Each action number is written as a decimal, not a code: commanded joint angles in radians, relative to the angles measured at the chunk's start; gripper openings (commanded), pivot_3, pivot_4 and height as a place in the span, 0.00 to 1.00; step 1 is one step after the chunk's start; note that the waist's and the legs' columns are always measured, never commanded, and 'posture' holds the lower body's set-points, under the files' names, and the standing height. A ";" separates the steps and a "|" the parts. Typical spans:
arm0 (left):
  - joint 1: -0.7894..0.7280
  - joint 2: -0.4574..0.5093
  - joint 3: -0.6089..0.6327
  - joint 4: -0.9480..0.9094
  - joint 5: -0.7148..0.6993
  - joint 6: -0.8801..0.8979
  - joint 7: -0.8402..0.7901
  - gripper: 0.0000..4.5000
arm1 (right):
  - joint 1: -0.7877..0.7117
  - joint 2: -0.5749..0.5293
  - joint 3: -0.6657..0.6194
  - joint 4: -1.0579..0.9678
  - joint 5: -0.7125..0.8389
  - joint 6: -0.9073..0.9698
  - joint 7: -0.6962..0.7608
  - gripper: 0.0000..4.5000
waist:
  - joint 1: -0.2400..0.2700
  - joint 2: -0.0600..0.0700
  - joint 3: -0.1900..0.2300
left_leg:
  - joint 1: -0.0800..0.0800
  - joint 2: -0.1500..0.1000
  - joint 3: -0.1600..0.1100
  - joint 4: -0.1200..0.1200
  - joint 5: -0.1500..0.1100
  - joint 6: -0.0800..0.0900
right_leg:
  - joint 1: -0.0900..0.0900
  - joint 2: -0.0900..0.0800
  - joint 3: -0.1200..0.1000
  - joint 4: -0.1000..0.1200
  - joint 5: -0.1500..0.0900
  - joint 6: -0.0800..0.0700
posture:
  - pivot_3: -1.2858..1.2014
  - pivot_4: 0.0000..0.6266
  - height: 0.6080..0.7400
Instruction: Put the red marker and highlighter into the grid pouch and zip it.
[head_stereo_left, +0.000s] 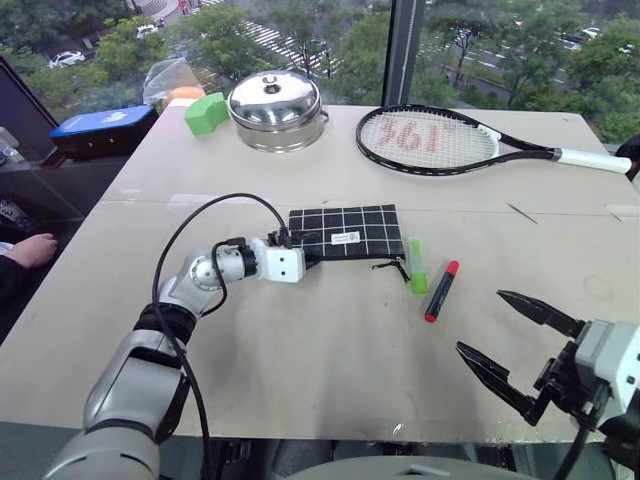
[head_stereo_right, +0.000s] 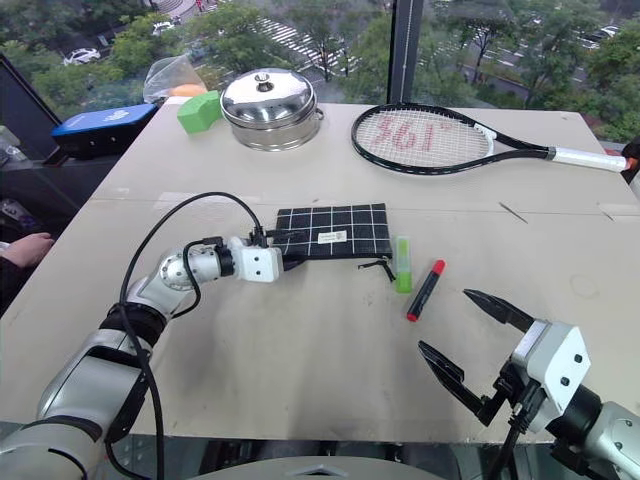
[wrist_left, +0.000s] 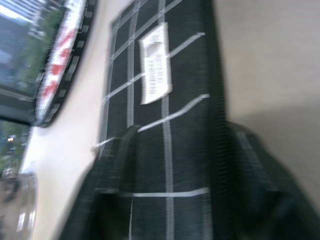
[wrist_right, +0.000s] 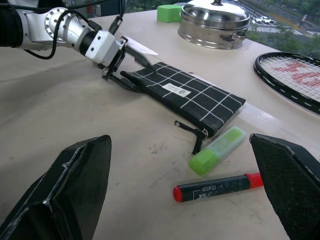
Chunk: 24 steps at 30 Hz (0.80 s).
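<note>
The grid pouch (head_stereo_left: 345, 230) lies flat mid-table, white label up, its dark zipper pull cord (head_stereo_left: 395, 265) trailing off the right end. My left gripper (wrist_right: 142, 77) stands open at the pouch's left end, one finger on each side of it; the left wrist view looks along the pouch (wrist_left: 165, 150) between those fingers. Just right of the pouch lie the light-green highlighter (head_stereo_left: 417, 265) and, beside it, the red marker (head_stereo_left: 441, 291). My right gripper (head_stereo_left: 480, 320) hovers wide open near the table's front right, short of both pens and holding nothing.
At the back of the table (head_stereo_left: 300, 380) lie a tennis racket (head_stereo_left: 430, 140), a lidded steel pot (head_stereo_left: 275, 105) and a green block (head_stereo_left: 207, 112). A blue box (head_stereo_left: 100, 128) sits off the back left. A person's hand (head_stereo_left: 30, 248) rests at the left edge.
</note>
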<state>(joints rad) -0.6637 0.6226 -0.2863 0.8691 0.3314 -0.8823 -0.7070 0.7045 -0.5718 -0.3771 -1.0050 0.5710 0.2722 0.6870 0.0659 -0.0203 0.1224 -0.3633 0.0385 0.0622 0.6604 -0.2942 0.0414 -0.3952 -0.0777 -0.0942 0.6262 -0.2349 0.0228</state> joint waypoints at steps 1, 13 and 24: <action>-0.007 -0.003 0.001 0.057 -0.047 0.060 -0.077 0.13 | -0.002 0.004 0.022 -0.042 -0.012 -0.029 -0.037 1.00 | -0.003 0.001 -0.001 | 0.000 0.000 0.000 0.001 0.000 0.000 | 0.000 0.000 0.000 0.000 0.000 -0.001 | 0.52 0.24 1.00; 0.144 0.010 0.148 -0.533 -0.456 0.746 -0.356 0.01 | -0.593 0.159 0.327 0.067 0.158 0.666 -0.656 1.00 | -0.051 -0.004 0.002 | -0.010 0.003 -0.004 0.008 -0.001 0.000 | -0.003 0.003 0.002 0.000 0.003 -0.003 | 0.52 0.24 1.00; 0.221 0.021 0.176 -0.829 -0.501 1.035 -0.313 0.01 | -0.992 0.431 0.265 0.382 0.193 0.967 -0.838 1.00 | -0.051 -0.001 0.004 | -0.016 0.001 -0.007 0.008 -0.001 0.000 | -0.008 0.004 0.000 0.000 0.004 -0.002 | 0.52 0.24 1.00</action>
<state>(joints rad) -0.4431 0.6385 -0.1363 0.0918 -0.1510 0.1376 -1.0300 -0.2674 -0.1419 -0.0915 -0.6164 0.7604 1.2297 -0.1476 0.0147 -0.0211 0.1262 -0.3795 0.0391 0.0551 0.6688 -0.2949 0.0417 -0.4029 -0.0741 -0.0940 0.6266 -0.2307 0.0208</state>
